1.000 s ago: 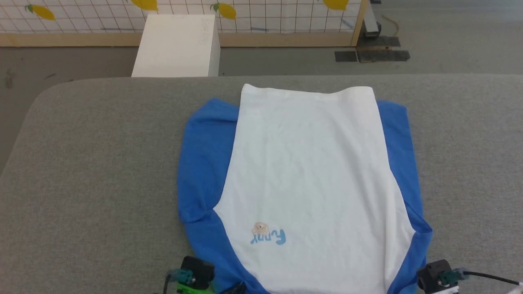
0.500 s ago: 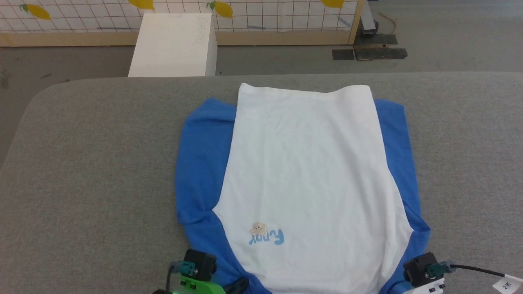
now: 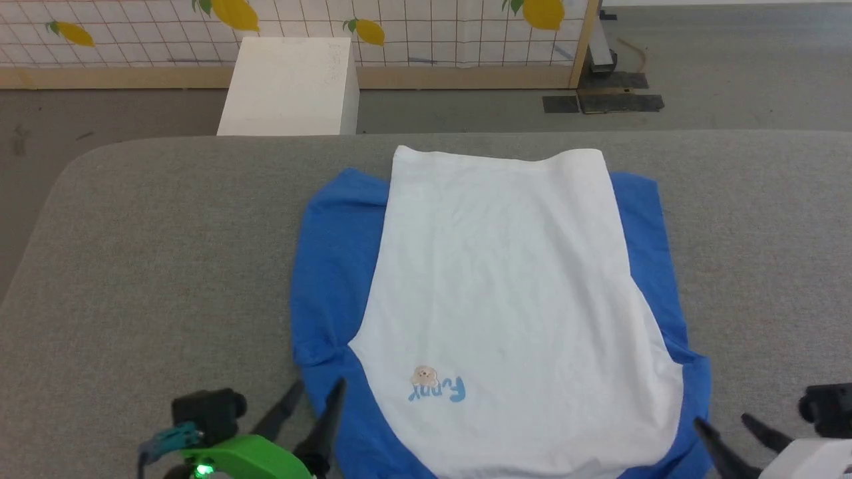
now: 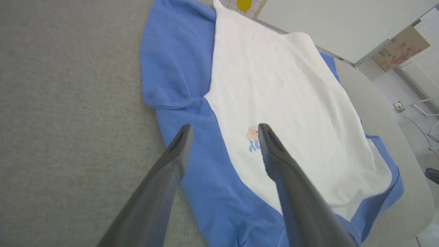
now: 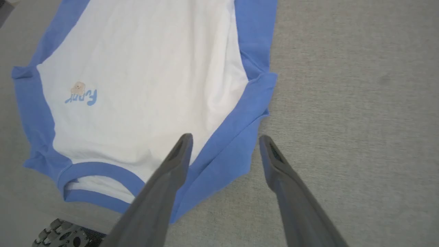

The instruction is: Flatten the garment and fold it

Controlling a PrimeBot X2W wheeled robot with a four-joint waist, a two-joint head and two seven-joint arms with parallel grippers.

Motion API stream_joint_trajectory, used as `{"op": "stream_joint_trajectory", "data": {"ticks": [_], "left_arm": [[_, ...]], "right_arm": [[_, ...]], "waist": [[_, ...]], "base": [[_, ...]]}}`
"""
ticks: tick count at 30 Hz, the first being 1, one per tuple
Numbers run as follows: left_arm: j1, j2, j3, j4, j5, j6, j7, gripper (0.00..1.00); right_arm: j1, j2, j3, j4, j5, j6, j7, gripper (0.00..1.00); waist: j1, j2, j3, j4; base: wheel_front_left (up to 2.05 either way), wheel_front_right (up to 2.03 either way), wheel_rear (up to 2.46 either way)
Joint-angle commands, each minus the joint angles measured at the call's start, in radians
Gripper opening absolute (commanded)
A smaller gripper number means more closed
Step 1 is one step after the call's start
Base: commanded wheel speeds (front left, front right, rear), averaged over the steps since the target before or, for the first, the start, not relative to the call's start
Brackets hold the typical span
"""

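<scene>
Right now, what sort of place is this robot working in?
Likely an indoor lab or test bay rather than a home: a big grey fabric-covered table, a wood-framed lemon-print partition and a white box on bare grey floor.

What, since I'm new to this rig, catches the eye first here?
A white T-shirt with blue sleeves lies flat on the grey table, its neckband nearest the robot and small blue lettering on its chest. The left gripper and right gripper, fingers open, are at its near corners.
</scene>
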Motion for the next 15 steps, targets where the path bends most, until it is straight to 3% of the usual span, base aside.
{"op": "stream_joint_trajectory", "data": {"ticks": [1,7,10,15], "left_arm": [[0.012,0.0,0.026,-0.034,0.025,0.021,-0.045,1.0],[0.017,-0.04,0.067,-0.085,0.13,0.067,-0.238,1.0],[0.006,-0.066,0.076,-0.063,0.215,0.088,-0.341,1.0],[0.0,-0.125,0.088,-0.029,0.393,0.116,-0.378,1.0]], "right_arm": [[0.004,0.024,-0.029,-0.044,-0.028,-0.002,-0.012,1.0],[-0.032,0.107,-0.059,-0.151,-0.157,-0.002,-0.151,1.0],[-0.065,0.129,-0.052,-0.134,-0.235,-0.002,-0.304,1.0],[-0.088,0.146,-0.037,-0.068,-0.351,-0.002,-0.538,1.0]], "waist": [[0.0,0.0,-0.001,0.001],[0.0,0.0,0.0,0.0],[0.0,0.0,0.0,-0.003],[0.0,0.0,-0.004,-0.003]], "base": [[0.0,0.0,0.0],[0.0,0.0,0.0],[0.0,0.0,0.0],[0.0,0.0,0.0]]}}
